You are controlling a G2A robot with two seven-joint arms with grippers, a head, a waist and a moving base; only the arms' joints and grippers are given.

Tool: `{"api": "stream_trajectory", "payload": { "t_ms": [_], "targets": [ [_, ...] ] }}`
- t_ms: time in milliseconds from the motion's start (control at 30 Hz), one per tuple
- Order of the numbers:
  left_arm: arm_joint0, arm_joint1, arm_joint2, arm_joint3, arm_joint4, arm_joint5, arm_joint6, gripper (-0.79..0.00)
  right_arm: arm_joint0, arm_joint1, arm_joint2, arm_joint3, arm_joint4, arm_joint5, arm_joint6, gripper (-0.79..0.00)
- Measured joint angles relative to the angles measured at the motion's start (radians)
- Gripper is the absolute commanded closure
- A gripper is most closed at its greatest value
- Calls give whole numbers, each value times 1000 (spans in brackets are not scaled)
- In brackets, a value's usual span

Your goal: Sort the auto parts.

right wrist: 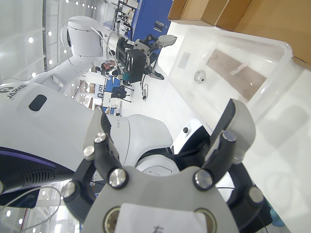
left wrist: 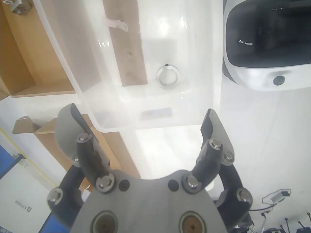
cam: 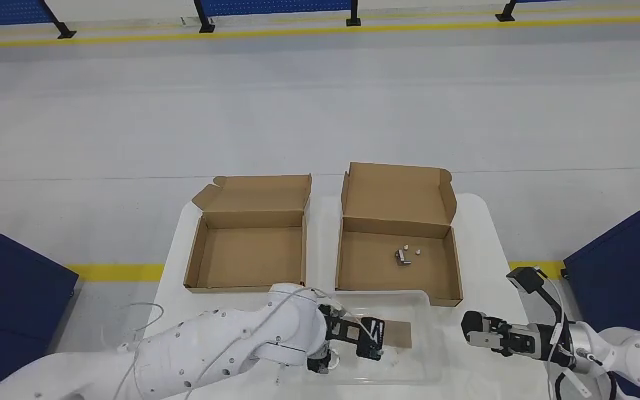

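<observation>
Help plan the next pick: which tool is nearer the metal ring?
Left. Left tool is at the bin end where the metal ring lies; right tool is beyond the opposite end.

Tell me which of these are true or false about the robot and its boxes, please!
1. A metal ring lies inside the clear bin. True.
2. The left end effector is gripping the ring. False: it is open and holds nothing.
3. Small metal parts lie in the right-hand cardboard box. True.
4. The right end effector is shut. False: it is open, beside the bin.
</observation>
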Motion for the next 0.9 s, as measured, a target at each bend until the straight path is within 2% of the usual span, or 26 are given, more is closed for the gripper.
{"api": "stream_trajectory", "payload": {
  "t_ms": [67, 300, 367, 500, 600, 900],
  "targets": [
    [-16, -9, 13, 11, -20, 11, -10, -785, 0, 0, 0, 0, 0, 0, 0, -785],
    [-14, -8, 13, 11, -17, 11, -9, -785, 0, 0, 0, 0, 0, 0, 0, -785],
    [-4, -9, 15, 4, 8, 36, -16, -785, 0, 0, 0, 0, 0, 0, 0, -785],
    [2, -27, 30, -9, 60, 54, -30, -785, 0, 0, 0, 0, 0, 0, 0, -785],
    [-2, -57, 47, 27, 81, 46, -20, -785, 0, 0, 0, 0, 0, 0, 0, -785],
    [8, -173, 56, 207, 119, 6, -6, -785, 0, 0, 0, 0, 0, 0, 0, -785]
  ]
}}
